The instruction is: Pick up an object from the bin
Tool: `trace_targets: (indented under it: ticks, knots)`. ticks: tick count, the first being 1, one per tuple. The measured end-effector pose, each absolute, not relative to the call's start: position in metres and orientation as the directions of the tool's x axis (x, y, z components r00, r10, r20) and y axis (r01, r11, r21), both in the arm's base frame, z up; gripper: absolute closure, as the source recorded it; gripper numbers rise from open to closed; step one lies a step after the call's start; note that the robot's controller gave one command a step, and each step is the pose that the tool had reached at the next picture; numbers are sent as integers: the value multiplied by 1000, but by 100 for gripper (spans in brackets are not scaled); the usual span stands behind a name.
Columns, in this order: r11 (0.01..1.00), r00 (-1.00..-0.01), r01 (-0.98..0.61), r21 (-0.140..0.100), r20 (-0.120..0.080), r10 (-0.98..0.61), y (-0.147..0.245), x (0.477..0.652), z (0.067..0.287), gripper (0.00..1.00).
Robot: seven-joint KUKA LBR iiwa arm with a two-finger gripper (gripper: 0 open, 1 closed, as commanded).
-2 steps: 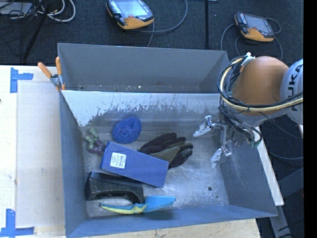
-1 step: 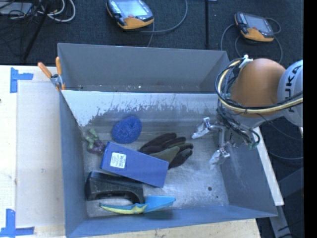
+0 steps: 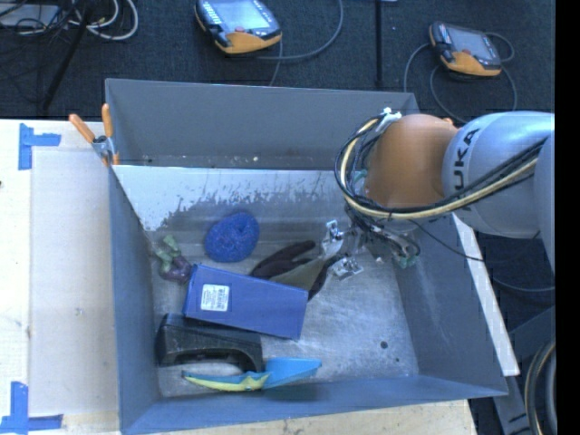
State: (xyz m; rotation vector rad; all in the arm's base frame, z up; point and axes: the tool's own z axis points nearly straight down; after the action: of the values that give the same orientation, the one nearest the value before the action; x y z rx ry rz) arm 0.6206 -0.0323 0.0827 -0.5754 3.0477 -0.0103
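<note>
From the camera view, looking down on the bin (image 3: 435, 352), my arm (image 3: 498, 170) comes in over the right wall, with the orange cover (image 3: 408, 161) and its cable loops at the wrist. My claw (image 3: 337, 251) hangs low over the middle of the floor, a little toward the right wall. Its two pale fingertips (image 3: 333, 235) stand apart, with nothing clamped between them.

Nearest to me is a dark leaf-shaped thing (image 3: 288, 259), long and flat. It lies at the middle of the floor, and its right end is just beside my claw on the left. I cannot tell whether I touch it.

Its lower left end lies against the upper edge of a blue box (image 3: 258, 308) with a white label, which rests aslant left of the middle. A blue scrubber ball (image 3: 232, 236) sits toward the back wall, left of the dark thing and apart from it. A small green and purple thing (image 3: 170, 257) lies by the left wall.

Toward the near left corner lies a black handle-shaped thing (image 3: 204, 344), partly under the box. A flat blue and yellow thing (image 3: 263, 375) rests along the near wall, just beside it.
</note>
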Motion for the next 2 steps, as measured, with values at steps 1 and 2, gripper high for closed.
trace_targets:
  ticks: [1, 2]
  knots:
    - [931, -930, -365, -14, -38, -365, -32, 621, 83, 100]
    - [933, -933, -359, 0, -1, -359, -10, 609, 196, 100]
